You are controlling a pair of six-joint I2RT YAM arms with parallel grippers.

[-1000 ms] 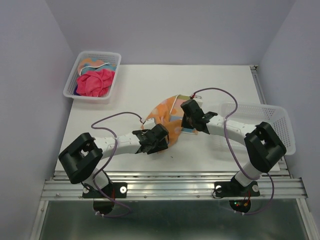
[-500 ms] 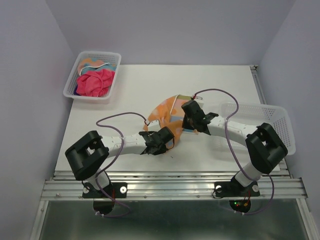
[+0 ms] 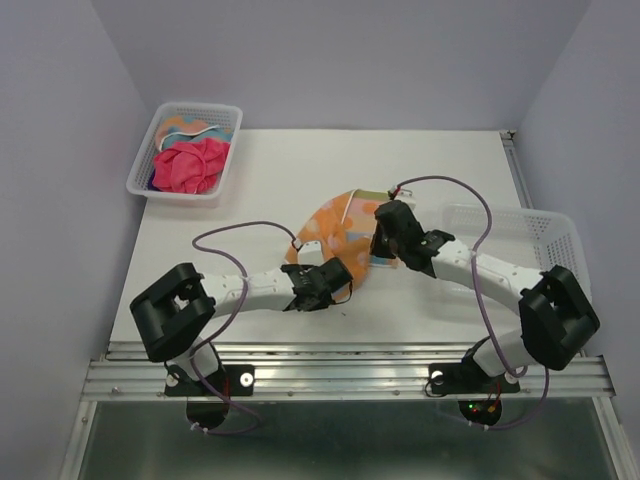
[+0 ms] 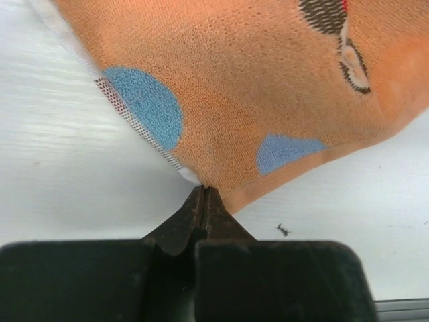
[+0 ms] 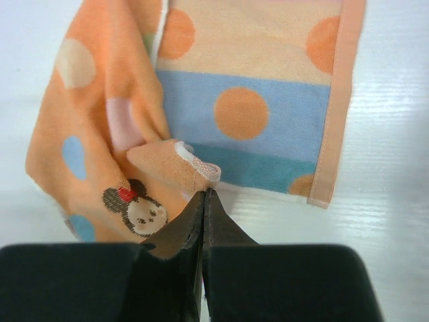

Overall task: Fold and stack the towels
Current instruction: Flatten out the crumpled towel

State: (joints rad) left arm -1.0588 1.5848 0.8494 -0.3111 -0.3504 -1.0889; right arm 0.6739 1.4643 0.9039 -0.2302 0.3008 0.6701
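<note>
item 1, orange towel [image 3: 335, 230]: you are seeing it lying near the middle of the worktop [image 3: 250, 180], between the two arms. it is lying crumpled and partly doubled over, not flat. it is showing coloured dots, a blue stripe [image 5: 281, 111] and a small cartoon mouse print [image 5: 137, 204].

item 2, left pincer [image 4: 203, 193]: your left arm is reaching in low from the near left. its jaws are pressing together on the towel's near hem, and the cloth is drawing down to a point at the tips.

item 3, right pincer [image 5: 204, 194]: your right arm is coming in from the near right. its jaws are closing tight on a folded-over corner of the same towel, just below a white loop tag [image 5: 191, 155]. the striped part is lying spread on the worktop beyond the tips.

item 4, left basket [image 3: 140, 180]: it is sitting at the far left corner of the worktop, well apart from both arms. a pink towel [image 3: 190, 165] is lying bunched on top inside it. a blue towel [image 3: 190, 127] with orange dots is showing behind the pink one. you cannot tell what else is lying underneath.

item 5, right basket [image 3: 545, 235]: it is sitting at the right edge of the worktop, with your right arm crossing in front of it.
</note>
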